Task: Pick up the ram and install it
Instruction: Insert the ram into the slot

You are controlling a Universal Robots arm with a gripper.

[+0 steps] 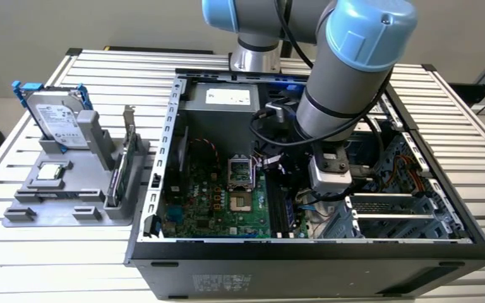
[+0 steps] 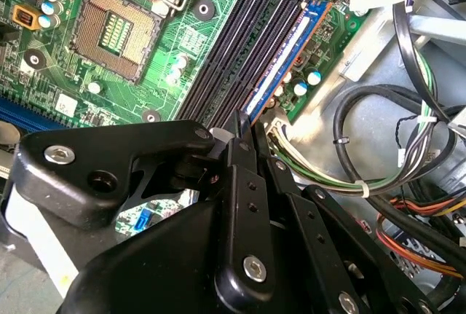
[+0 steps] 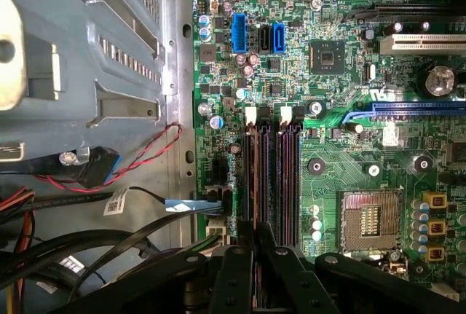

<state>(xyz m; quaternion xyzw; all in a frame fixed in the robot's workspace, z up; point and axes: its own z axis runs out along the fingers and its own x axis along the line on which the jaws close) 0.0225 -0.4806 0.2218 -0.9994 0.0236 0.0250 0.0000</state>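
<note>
The ram [image 2: 285, 55] is a long thin stick with a blue strip along its edge. It stands in the outermost of the black slots [image 2: 233, 52] on the green motherboard [image 1: 209, 211], on the side nearest the cables. In the first wrist view the ram [image 3: 254, 175] runs straight out from between my fingers. My gripper [image 2: 245, 126] is down inside the open computer case [image 1: 310, 249], its two thin black fingertips pinched together on the near end of the stick. In the exterior view the gripper [image 1: 312, 203] hangs over the slots at the motherboard's right edge.
The bare processor socket [image 2: 113, 33] lies beside the slots. Bundled cables [image 2: 378, 110] and a metal drive cage [image 3: 80, 73] crowd the other side. At the exterior view's left, a grey stand [image 1: 57, 196] holds a hard drive [image 1: 57, 117], an upright card [image 1: 123, 167] and a small silver chip [image 1: 51, 172].
</note>
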